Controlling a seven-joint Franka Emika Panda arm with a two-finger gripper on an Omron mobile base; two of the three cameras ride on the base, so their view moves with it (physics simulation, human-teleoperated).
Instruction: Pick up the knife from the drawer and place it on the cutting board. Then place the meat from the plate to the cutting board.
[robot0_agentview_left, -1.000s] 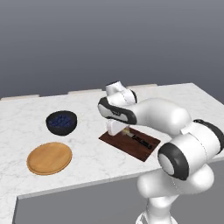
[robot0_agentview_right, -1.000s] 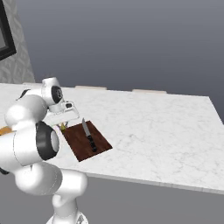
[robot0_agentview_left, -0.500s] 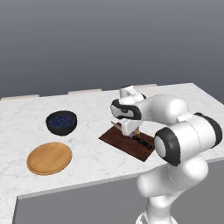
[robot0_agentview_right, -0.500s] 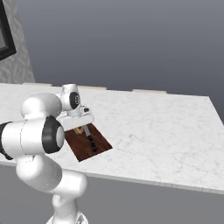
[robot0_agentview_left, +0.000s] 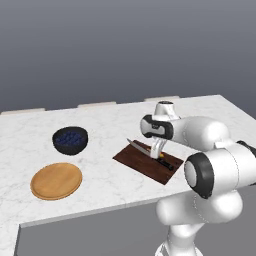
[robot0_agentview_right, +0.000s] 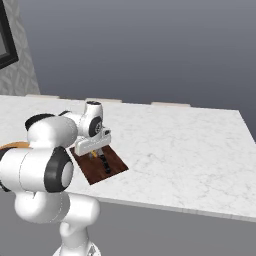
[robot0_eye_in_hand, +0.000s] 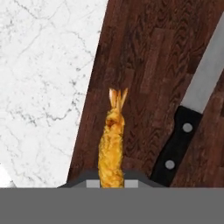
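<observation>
On the white marble table, the dark brown cutting board carries the knife, its slim silver blade flat on the streaked wood grain and its black riveted handle pointing toward the robot. Just beside the handle hangs the meat, an elongated orange-yellow piece with a rough, breaded surface and a small forked tail, held over the board. The gripper is clamped together on the meat's near end, directly above the board. Well apart to the left sit the round tan wooden plate, bare and low-rimmed, and a dark bowl heaped with blue berries.
</observation>
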